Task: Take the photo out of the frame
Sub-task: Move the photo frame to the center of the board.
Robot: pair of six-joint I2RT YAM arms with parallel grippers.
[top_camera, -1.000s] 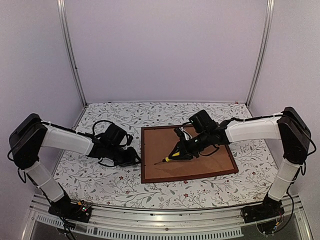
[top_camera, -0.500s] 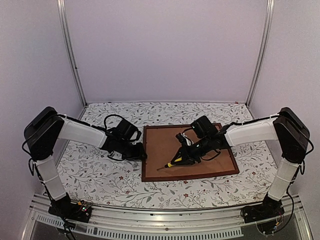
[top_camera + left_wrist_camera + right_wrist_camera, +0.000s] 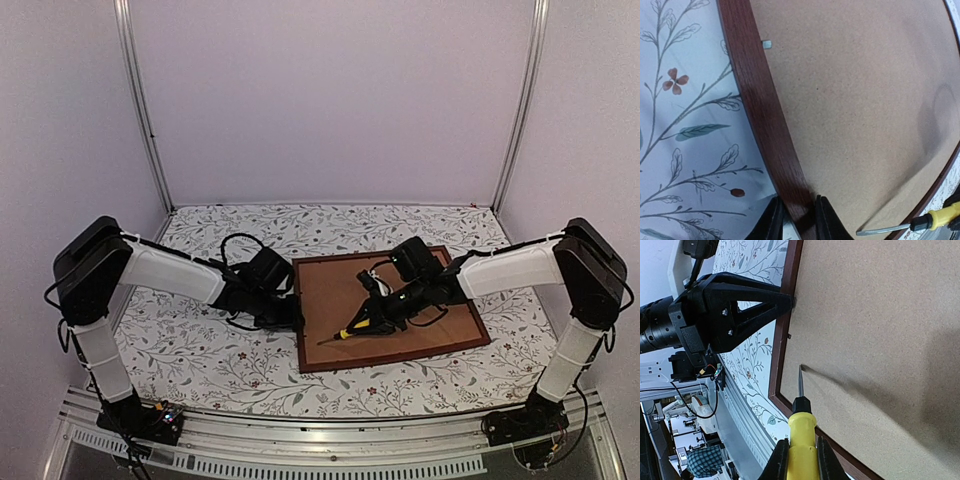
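Left tool [image 3: 798, 202] — tight astride frame [image 3: 751, 90]

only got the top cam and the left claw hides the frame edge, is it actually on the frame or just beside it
observer: On it. In the left wrist view the left claw straddles the frame rail. One finger is outside and one is over the backing board, both snug against the wood.
operator: ok and the screwdriver tip, touching the board or in the air, cant judge height from up here
observer: Touching, as far as I can tell. In the right wrist view the right claw is shut on the yellow handle of the screwdriver. The blade tip meets its own shadow on the backing board, just inside the rail.
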